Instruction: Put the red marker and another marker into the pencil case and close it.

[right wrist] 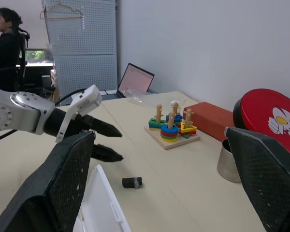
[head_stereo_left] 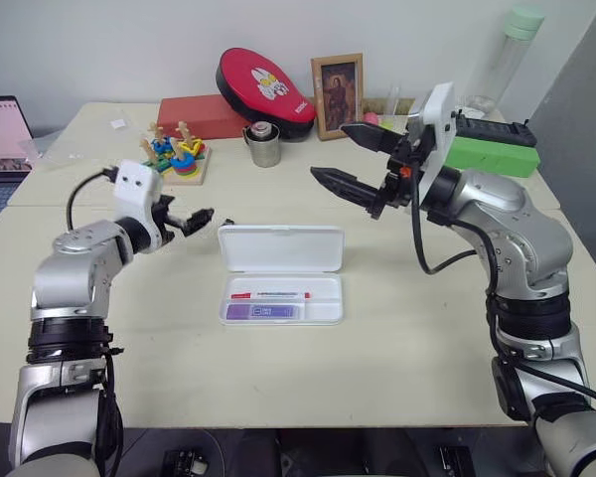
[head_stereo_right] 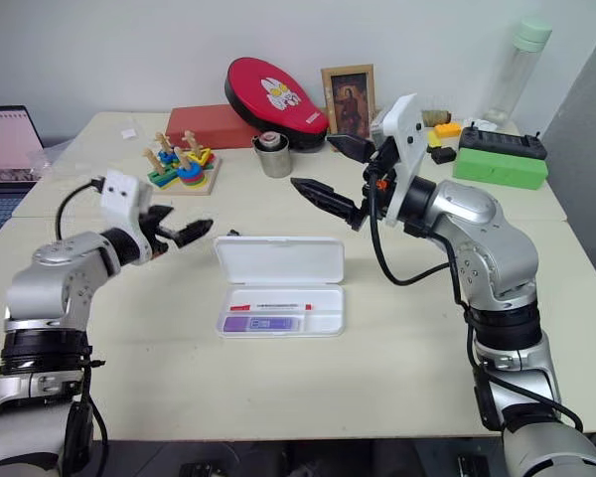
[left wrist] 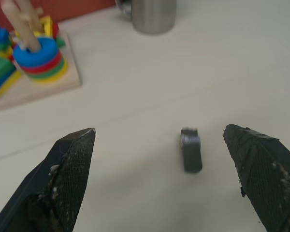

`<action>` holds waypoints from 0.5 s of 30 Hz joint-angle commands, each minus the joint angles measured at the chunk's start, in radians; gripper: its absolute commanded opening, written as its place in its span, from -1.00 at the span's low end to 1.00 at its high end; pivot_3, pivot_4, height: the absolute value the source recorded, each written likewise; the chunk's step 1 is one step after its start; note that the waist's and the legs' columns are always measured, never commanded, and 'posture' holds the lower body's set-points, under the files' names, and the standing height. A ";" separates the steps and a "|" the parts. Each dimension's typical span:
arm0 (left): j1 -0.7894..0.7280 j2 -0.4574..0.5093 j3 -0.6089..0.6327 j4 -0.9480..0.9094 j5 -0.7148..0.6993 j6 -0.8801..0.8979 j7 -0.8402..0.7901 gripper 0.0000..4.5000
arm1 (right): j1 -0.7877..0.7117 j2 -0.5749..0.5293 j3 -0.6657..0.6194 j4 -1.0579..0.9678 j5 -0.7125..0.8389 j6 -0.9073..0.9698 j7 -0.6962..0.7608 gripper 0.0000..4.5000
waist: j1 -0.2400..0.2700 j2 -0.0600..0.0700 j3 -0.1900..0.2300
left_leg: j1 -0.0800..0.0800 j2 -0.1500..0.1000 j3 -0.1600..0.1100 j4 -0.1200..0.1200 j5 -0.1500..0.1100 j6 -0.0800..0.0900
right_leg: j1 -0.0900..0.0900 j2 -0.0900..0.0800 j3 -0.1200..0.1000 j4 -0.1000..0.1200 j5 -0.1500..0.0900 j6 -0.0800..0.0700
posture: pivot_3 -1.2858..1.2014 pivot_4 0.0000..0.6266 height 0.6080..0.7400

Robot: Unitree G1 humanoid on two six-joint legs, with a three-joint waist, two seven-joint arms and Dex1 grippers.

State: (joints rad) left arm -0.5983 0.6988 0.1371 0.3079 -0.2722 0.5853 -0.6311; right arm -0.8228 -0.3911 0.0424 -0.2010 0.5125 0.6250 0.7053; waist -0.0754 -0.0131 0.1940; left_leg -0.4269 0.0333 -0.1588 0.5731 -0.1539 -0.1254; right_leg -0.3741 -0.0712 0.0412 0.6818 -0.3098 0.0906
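Observation:
The white pencil case [head_stereo_left: 281, 248] lies open at the table's middle, its lid tilted back. In its tray the red marker [head_stereo_left: 270, 295] lies just behind the lilac highlighter [head_stereo_left: 263, 312]. My left gripper [head_stereo_left: 191, 221] hovers open just left of the lid, with nothing between its fingers. A small black object [left wrist: 191, 149] sits on the table between its fingertips and the lid's corner. My right gripper [head_stereo_left: 328, 151] is raised above the table behind and to the right of the case. It is wide open and empty, and points left.
A wooden ring-stacking toy [head_stereo_left: 177, 157], a steel cup [head_stereo_left: 264, 145], a red box [head_stereo_left: 201, 114], a red oval case [head_stereo_left: 266, 87] and a picture frame [head_stereo_left: 338, 94] line the back. A green box [head_stereo_left: 492, 154] and a bottle [head_stereo_left: 512, 55] stand back right. A laptop [head_stereo_left: 2, 134] sits far left. A person [right wrist: 7, 43] sits in the distance.

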 commanded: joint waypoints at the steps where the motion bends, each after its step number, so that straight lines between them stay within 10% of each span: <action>1: -0.066 0.006 -0.049 0.150 0.055 -0.108 -0.064 1.00 | -0.028 0.009 -0.001 -0.040 0.001 -0.023 0.000 1.00 | 0.001 0.000 0.000 | 0.000 0.000 0.000 0.000 0.000 0.000 | 0.000 0.000 0.000 0.000 0.000 0.000 | 0.03 -0.52 1.00; 15: -0.205 -0.098 -0.123 0.427 0.140 -0.218 -0.110 1.00 | -0.014 0.004 -0.010 -0.073 0.007 -0.011 -0.010 1.00 | -0.001 0.000 0.000 | 0.000 0.000 0.000 0.000 0.000 0.000 | 0.000 0.000 0.000 0.000 0.000 0.000 | 0.03 -0.52 1.00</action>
State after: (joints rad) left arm -0.7865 0.5979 0.0188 0.7331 -0.1493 0.3831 -0.7482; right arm -0.8278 -0.3829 0.0531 -0.2348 0.5055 0.6226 0.6963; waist -0.0768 -0.0131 0.1939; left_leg -0.4271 0.0333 -0.1588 0.5731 -0.1539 -0.1254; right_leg -0.3742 -0.0712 0.0411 0.6819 -0.3098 0.0907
